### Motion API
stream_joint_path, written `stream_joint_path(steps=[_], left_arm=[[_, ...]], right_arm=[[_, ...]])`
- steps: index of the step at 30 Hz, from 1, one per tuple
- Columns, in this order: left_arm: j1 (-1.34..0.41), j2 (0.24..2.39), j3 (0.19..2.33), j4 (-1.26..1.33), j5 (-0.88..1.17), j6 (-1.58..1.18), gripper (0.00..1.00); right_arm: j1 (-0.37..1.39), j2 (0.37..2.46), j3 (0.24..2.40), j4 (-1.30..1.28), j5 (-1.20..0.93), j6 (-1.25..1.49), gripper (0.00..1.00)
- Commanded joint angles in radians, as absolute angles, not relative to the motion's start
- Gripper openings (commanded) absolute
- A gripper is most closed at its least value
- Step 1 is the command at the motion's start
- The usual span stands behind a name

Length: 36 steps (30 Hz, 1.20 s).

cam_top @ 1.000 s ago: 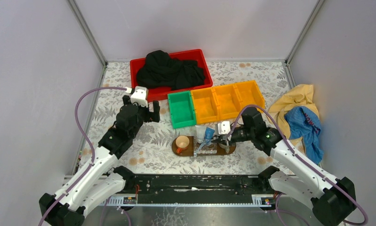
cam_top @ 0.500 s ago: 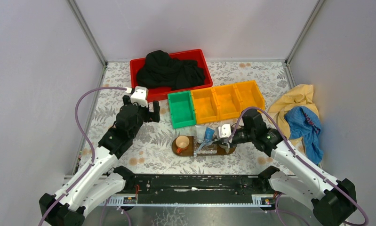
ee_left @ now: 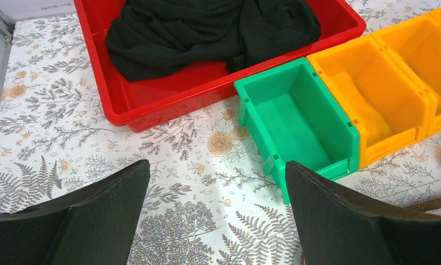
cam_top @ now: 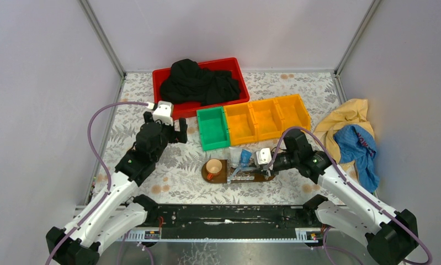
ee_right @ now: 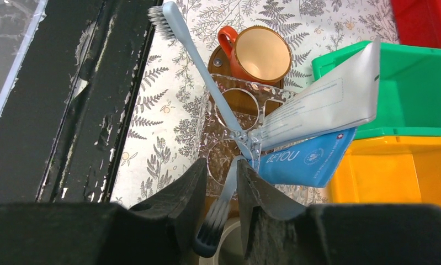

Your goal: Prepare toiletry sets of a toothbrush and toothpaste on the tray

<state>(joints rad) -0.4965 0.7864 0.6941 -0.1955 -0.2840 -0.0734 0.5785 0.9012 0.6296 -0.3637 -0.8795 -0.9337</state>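
The dark-brown tray lies in front of the bins, and on it stand an orange cup and a clear ribbed box. One toothbrush leans out of the box, bristles up and to the left. A second toothbrush hangs head down between the fingers of my right gripper, whose jaws stand slightly apart, with a gap on the brush's left side. The silvery-white toothpaste and the blue toothpaste stick out of the box toward the bins. My left gripper hovers wide open and empty over the floral table, left of the green bin.
A red bin holding black cloth stands at the back. A green bin and a row of yellow bins stand just behind the tray. Yellow and blue cloths lie at the right wall. A black rail runs along the near edge.
My right gripper's jaws have parted a little around the toothbrush, and it has shifted slightly toward the near side. The left arm has not moved.
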Motion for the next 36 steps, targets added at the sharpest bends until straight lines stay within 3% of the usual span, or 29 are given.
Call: stream_joint_path(steps=[1, 19, 36], left_arm=[[-0.488, 0.786, 0.692, -0.147, -0.281, -0.063, 1.00], [-0.485, 0.786, 0.692, -0.147, -0.280, -0.066, 1.00], [-0.480, 0.786, 0.691, -0.147, -0.278, -0.066, 1.00]], right_arm=[[0.589, 0.890, 0.630, -0.378, -0.923, -0.966, 0.34], [0.589, 0.885, 0.645, -0.418, -0.965, -0.976, 0.48], [0.588, 0.863, 0.676, -0.433, -0.974, -0.904, 0.75]])
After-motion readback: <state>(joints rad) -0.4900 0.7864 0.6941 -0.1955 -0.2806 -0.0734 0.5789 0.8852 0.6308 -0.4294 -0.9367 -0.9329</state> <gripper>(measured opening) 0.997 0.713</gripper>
